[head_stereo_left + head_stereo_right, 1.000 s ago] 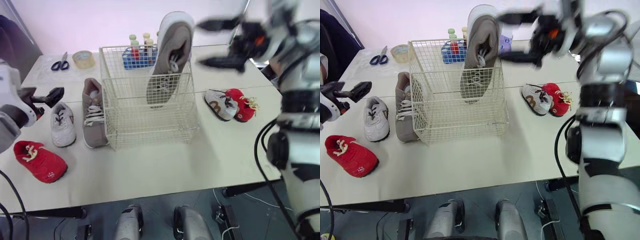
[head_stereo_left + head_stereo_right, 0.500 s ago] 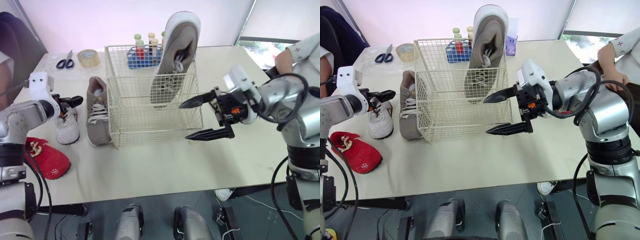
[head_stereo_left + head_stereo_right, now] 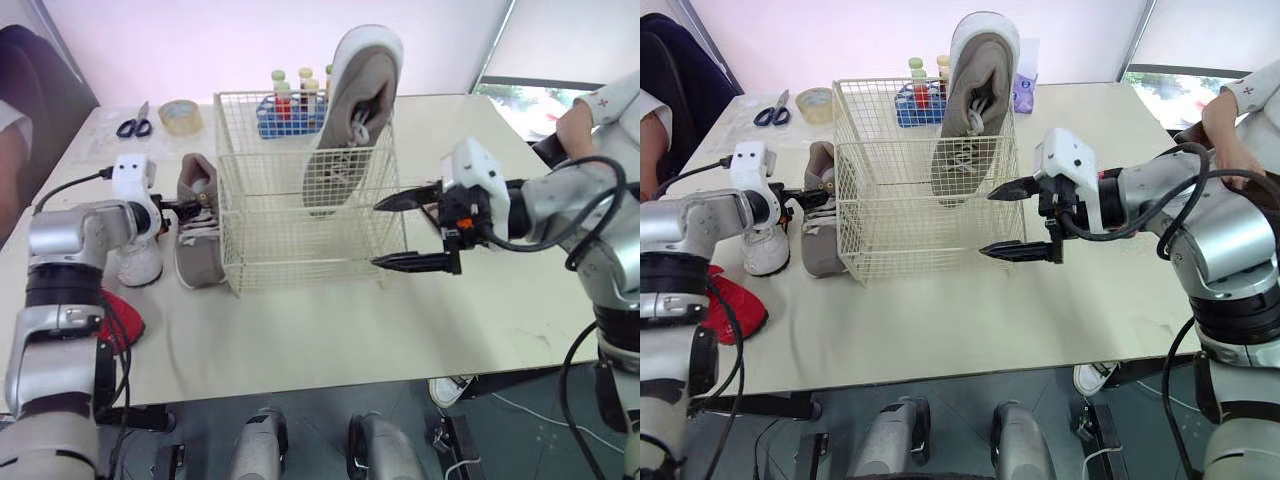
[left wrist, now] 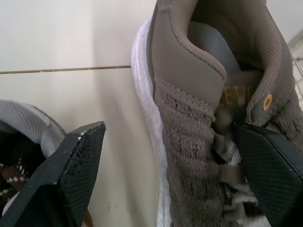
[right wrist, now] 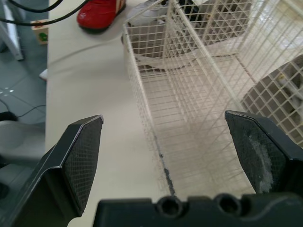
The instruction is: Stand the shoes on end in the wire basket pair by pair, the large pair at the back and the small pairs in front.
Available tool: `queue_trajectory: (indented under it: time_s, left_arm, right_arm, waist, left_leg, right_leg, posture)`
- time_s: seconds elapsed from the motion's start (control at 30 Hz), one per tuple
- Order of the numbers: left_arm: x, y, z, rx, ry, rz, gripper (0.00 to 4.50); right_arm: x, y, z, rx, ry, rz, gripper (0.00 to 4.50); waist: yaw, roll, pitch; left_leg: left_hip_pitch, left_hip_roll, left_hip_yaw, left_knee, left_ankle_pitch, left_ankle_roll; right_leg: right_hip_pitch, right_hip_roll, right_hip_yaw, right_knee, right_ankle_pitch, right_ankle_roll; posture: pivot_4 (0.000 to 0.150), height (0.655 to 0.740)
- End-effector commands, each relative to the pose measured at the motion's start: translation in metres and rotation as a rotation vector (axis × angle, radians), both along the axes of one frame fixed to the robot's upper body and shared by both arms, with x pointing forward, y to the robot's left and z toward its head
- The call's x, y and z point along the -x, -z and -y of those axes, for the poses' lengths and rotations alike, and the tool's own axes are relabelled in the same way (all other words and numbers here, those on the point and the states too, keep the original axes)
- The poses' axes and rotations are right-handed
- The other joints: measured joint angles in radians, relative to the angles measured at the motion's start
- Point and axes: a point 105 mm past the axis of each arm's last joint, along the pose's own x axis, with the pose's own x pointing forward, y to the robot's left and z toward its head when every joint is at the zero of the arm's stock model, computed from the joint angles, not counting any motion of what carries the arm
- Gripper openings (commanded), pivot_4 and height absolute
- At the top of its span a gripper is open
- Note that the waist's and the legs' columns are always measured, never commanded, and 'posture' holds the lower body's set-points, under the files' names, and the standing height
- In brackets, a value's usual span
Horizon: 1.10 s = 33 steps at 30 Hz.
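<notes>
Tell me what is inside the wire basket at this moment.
One large shoe stands on end in the basket, heel up, with its top above the rim. I see no other shoe through the wire. The corner behind the shoe is covered by it.

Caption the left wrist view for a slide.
Open left pincer astride the side collar of the large taupe shoe on the table, not yet closed.

Bright, even daylight. Window point(image 3: 520, 105) at far right is blown out w/ glare. Only soft, faint shadows on table point(image 3: 300, 330), e.g. under basket point(image 3: 310, 250). No dark corners.
</notes>
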Motion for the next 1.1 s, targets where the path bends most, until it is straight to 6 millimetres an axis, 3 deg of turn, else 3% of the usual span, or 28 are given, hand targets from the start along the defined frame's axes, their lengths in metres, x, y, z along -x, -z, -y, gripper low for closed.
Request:
queue_trajectory:
  time_s: [0.03, 0.1, 0.17, 0.37, 0.5, 0.57, 0.67, 0.77, 0.8, 0.9, 0.97, 1.1]
  left_arm:
    - [-0.003, 0.011, -0.012, -0.014, -0.066, -0.028, 3.87]
    - [-0.006, 0.015, -0.009, -0.006, -0.058, -0.033, 3.20]
    - [-0.007, 0.017, -0.007, -0.005, -0.054, -0.035, 2.06]
    - [-0.008, 0.007, -0.007, 0.017, -0.057, 0.026, 0.02]
    - [-0.008, -0.021, -0.015, 0.038, -0.110, 0.152, 0.02]
    - [-0.006, -0.045, -0.022, 0.027, -0.147, 0.266, 0.02]
    - [0.010, -0.106, -0.033, -0.001, -0.213, 0.541, 0.02]
    - [0.030, -0.149, -0.037, -0.015, -0.259, 0.712, 0.02]
    - [0.041, -0.174, -0.034, -0.013, -0.262, 0.808, 0.02]
    - [0.074, -0.237, -0.016, 0.018, -0.210, 1.063, 0.02]
    - [0.094, -0.267, 0.002, -0.029, -0.161, 1.214, 0.02]
    - [0.112, -0.296, 0.055, -0.118, -0.060, 1.428, 0.02]
  right_arm:
    - [0.005, -0.017, 0.000, -0.007, 0.008, 0.068, 4.50]
    - [0.006, -0.018, 0.000, -0.009, 0.009, 0.069, 4.50]
    - [0.006, -0.019, 0.000, -0.011, 0.015, 0.071, 4.50]
    - [0.003, -0.021, 0.002, -0.007, 0.029, 0.082, 4.50]
    - [0.000, -0.023, 0.003, -0.009, 0.043, 0.094, 4.50]
    - [-0.003, -0.025, 0.005, -0.015, 0.052, 0.102, 4.50]
    - [-0.009, -0.028, 0.008, -0.043, 0.072, 0.107, 4.50]
    - [-0.012, -0.031, 0.011, -0.077, 0.085, 0.101, 4.50]
    - [-0.013, -0.032, 0.014, -0.085, 0.095, 0.098, 4.50]
    - [-0.017, -0.033, 0.021, -0.104, 0.121, 0.092, 4.50]
    - [-0.019, -0.035, 0.024, -0.121, 0.133, 0.098, 4.50]
    - [-0.023, -0.043, 0.032, -0.150, 0.157, 0.122, 4.50]
  waist:
    - [-0.002, 0.000, 0.000]
    - [-0.002, 0.000, 0.000]
    - [-0.003, 0.000, 0.000]
    - [-0.005, 0.000, -0.001]
    - [-0.004, 0.000, -0.001]
    - [-0.005, -0.002, 0.001]
    - [-0.007, -0.006, 0.003]
    - [-0.002, -0.007, 0.003]
    - [-0.002, -0.007, 0.003]
    - [0.004, -0.008, 0.003]
    - [0.006, -0.008, 0.003]
    - [0.007, -0.008, 0.003]
  left_leg:
    - [0.000, 0.000, 0.000, 0.001, 0.000, 0.001]
    - [0.001, 0.000, 0.000, 0.002, 0.001, 0.002]
    - [0.002, 0.000, 0.000, 0.002, 0.001, 0.002]
    - [0.003, 0.000, -0.003, 0.002, 0.000, 0.001]
    - [0.002, 0.000, -0.003, 0.002, 0.001, 0.003]
    - [-0.001, 0.000, -0.002, 0.002, 0.003, 0.005]
    - [-0.004, 0.000, -0.002, 0.001, 0.002, 0.004]
    - [-0.011, 0.000, -0.002, 0.001, 0.003, 0.004]
    - [-0.011, 0.000, -0.001, 0.001, 0.003, 0.004]
    - [-0.015, 0.000, -0.003, 0.002, 0.002, 0.005]
    - [-0.016, -0.001, -0.003, 0.004, 0.002, 0.005]
    - [-0.016, -0.002, -0.003, 0.004, 0.002, 0.005]
  right_leg:
    - [0.001, 0.000, 0.000, 0.000, -0.001, -0.002]
    - [0.002, -0.001, 0.000, -0.001, -0.001, -0.003]
    - [0.001, -0.001, 0.000, -0.001, 0.002, -0.004]
    - [-0.001, -0.001, -0.003, -0.001, 0.005, -0.007]
    - [-0.003, -0.001, -0.003, -0.001, 0.008, -0.009]
    - [-0.007, -0.001, -0.003, -0.001, 0.012, -0.010]
    - [-0.009, -0.001, -0.003, -0.002, 0.013, -0.007]
    - [-0.014, 0.000, -0.003, -0.004, 0.015, -0.002]
    - [-0.014, -0.001, -0.003, -0.004, 0.016, -0.002]
    - [-0.014, 0.000, -0.004, -0.006, 0.017, 0.000]
    - [-0.014, -0.001, -0.004, -0.008, 0.017, 0.000]
    - [-0.010, -0.001, -0.004, -0.013, 0.019, 0.002]
  posture:
    - [0.150, 0.7400]
    - [0.150, 0.7400]
    - [0.150, 0.7400]
    - [0.150, 0.7400]
    - [0.150, 0.7400]
    - [0.150, 0.7400]
    - [0.150, 0.7400]
    - [0.150, 0.7400]
    - [0.150, 0.7400]
    - [0.150, 0.7400]
    - [0.150, 0.7400]
    - [0.150, 0.7400]
